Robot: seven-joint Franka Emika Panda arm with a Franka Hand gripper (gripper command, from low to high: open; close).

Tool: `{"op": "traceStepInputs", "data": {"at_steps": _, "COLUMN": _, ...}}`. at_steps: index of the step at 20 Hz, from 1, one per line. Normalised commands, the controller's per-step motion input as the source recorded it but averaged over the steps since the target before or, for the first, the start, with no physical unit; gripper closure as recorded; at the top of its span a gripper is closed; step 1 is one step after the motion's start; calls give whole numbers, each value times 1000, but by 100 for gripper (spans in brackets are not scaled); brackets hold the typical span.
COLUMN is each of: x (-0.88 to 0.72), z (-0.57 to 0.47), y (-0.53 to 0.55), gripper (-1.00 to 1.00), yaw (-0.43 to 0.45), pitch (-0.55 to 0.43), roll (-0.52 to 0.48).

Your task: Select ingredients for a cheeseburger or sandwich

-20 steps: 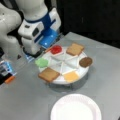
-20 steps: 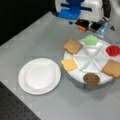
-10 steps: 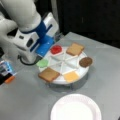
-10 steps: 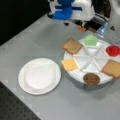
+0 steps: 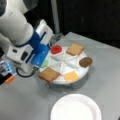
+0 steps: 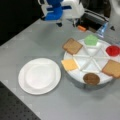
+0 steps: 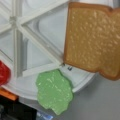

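Nearest, the large white paper plate (image 5: 76,107) (image 6: 39,75) lies bare on the grey table (image 5: 105,62) (image 6: 37,37). Beyond it, the white round segmented tray (image 5: 75,80) (image 6: 82,56) (image 7: 32,40) holds six ingredients around its rim: orange cheese square (image 5: 71,76) (image 6: 69,64), dark-brown round patty (image 5: 85,61) (image 6: 91,78), two tan-brown bread squares (image 5: 49,74) (image 5: 75,49) (image 6: 72,46) (image 6: 112,68) (image 7: 91,40), red tomato disc (image 5: 56,49) (image 6: 113,50) (image 7: 3,72) and green lettuce blob (image 5: 45,63) (image 6: 91,40) (image 7: 54,91). No sandwich stack shows. Farther, the blue-and-white gripper (image 5: 38,57) (image 6: 58,13) hangs above the tray's lettuce side; its fingers are open, and nothing shows in its grasp
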Motion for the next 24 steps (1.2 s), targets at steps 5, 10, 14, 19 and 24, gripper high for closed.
{"op": "traceStepInputs", "data": {"at_steps": 5, "x": 408, "z": 61, "y": -319, "gripper": -100, "yaw": 178, "pitch": 289, "roll": 492}}
{"op": "traceStepInputs", "data": {"at_steps": 10, "x": 346, "z": -48, "y": -353, "gripper": -100, "yaw": 151, "pitch": 212, "roll": 459}}
{"op": "traceStepInputs", "data": {"at_steps": 14, "x": 289, "z": -76, "y": -350, "gripper": -100, "yaw": 148, "pitch": 179, "roll": 393}}
{"op": "traceStepInputs", "data": {"at_steps": 19, "x": 269, "z": -72, "y": -322, "gripper": -100, "yaw": 155, "pitch": 158, "roll": 333}}
{"op": "traceStepInputs", "data": {"at_steps": 24, "x": 243, "z": -98, "y": -254, "gripper": -100, "yaw": 93, "pitch": 167, "roll": 378}}
